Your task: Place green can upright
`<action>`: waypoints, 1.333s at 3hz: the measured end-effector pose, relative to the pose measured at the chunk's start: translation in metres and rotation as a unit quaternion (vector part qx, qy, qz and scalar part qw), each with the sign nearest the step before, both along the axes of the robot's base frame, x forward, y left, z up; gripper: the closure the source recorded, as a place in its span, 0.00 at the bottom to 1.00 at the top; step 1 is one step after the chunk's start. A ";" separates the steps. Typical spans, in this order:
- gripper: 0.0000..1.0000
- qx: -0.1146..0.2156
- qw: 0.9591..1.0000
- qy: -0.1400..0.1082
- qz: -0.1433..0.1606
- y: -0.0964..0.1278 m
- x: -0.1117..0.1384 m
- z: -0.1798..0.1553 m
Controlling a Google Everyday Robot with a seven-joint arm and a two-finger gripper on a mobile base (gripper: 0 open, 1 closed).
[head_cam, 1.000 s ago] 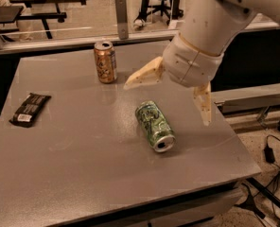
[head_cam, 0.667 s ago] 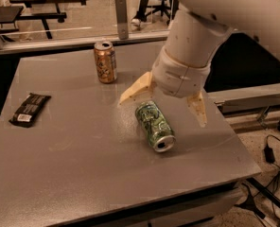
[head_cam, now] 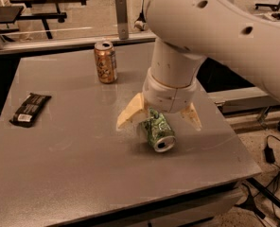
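Observation:
The green can [head_cam: 157, 132] lies on its side on the grey table [head_cam: 74, 174], its silver top facing the front right. My gripper [head_cam: 160, 121] is open and hangs straight over the can. One cream finger [head_cam: 129, 113] is to the can's left and the other finger [head_cam: 193, 116] is to its right, both apart from it. The wrist hides the far end of the can.
An orange-brown can [head_cam: 105, 62] stands upright at the back of the table. A black snack bar [head_cam: 30, 109] lies near the left edge. The table's right edge is close to the gripper, with cables on the floor beyond.
My gripper has moved mostly down, from above the green can to straddling it. The can has not moved.

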State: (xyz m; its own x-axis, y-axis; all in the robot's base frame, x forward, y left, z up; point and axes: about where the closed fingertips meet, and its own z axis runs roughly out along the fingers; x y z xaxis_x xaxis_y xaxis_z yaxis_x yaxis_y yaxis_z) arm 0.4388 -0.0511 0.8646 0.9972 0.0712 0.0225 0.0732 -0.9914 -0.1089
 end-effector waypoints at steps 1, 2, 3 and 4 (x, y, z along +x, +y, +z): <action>0.00 -0.023 0.999 -0.003 0.022 -0.002 -0.003 -0.010; 0.03 -0.040 0.999 -0.012 0.031 -0.003 0.001 -0.015; 0.25 -0.050 0.998 -0.017 0.033 -0.003 0.005 -0.018; 0.47 -0.055 0.998 -0.016 0.029 -0.003 0.009 -0.019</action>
State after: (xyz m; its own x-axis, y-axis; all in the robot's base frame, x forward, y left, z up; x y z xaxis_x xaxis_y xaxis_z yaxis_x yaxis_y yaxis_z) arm 0.4482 -0.0542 0.8459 0.9904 0.1318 0.0422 0.1317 -0.9913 0.0044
